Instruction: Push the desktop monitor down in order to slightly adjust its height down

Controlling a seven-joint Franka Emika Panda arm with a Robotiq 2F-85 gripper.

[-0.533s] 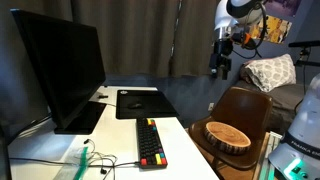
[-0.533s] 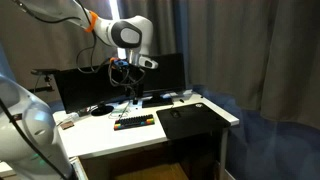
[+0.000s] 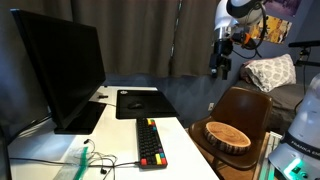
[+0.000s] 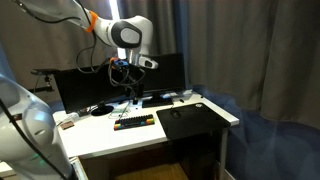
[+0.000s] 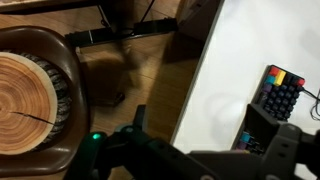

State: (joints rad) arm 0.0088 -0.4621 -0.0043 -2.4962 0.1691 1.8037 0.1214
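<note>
Your gripper [image 3: 220,70] hangs in the air above the brown chair [image 3: 246,102] beside the bench [image 3: 112,146], well apart from the desktop monitor [image 3: 60,70]. In the wrist view its fingers [image 5: 137,122] are spread wide with nothing between them. The monitor stands upright and dark on its stand at the rear of the bench, with the black mouse pad [image 3: 138,103] and the keyboard [image 3: 150,143] with coloured keys lying near its base. A round wooden slab [image 5: 25,100] rests on the chair seat
</note>
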